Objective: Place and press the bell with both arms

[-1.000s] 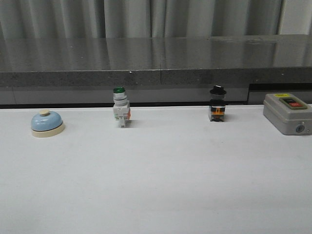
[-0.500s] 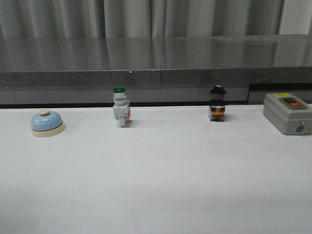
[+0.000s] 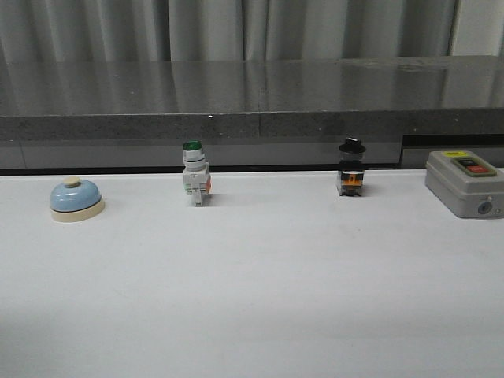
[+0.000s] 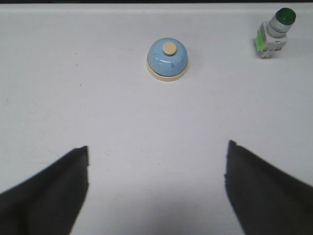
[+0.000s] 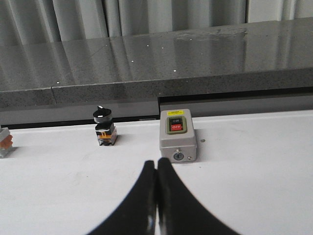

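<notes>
**White table, grey drapes: bell sits untouched as left arm lines up**

Grey pleated curtains and a dark speckled stone ledge back the plain white tabletop (image 3: 252,299) on which I am running this job from afar. At the table's far left in the front view stands the small light-blue dome-shaped desk bell with a cream round base and cream push button (image 3: 75,199), upright and free of any contact. Along the same back row, moving right, are a white pushbutton switch with a green cap (image 3: 195,183), a black-capped switch (image 3: 351,178), and a grey metal control box with a red and a dark button (image 3: 465,183).

Neither arm appears in the front view. Through the left wrist camera, the left gripper (image 4: 156,191) has its two black fingers spread wide, nothing between them, with the bell (image 4: 167,59) ahead of the gap, close to its centre line and well apart from the fingertips. The green-capped switch (image 4: 274,33) stands off to one side, clear of that line. Being round, the bell has no long axis to align with.

Through the right wrist camera, the right gripper (image 5: 156,196) has its fingers pressed together on nothing, facing the grey control box (image 5: 178,135) and the black-capped switch (image 5: 104,127); the bell is out of its sight.

My read: the left arm is plainly nearer, and a straight advance should bring the open fingers around the base.
</notes>
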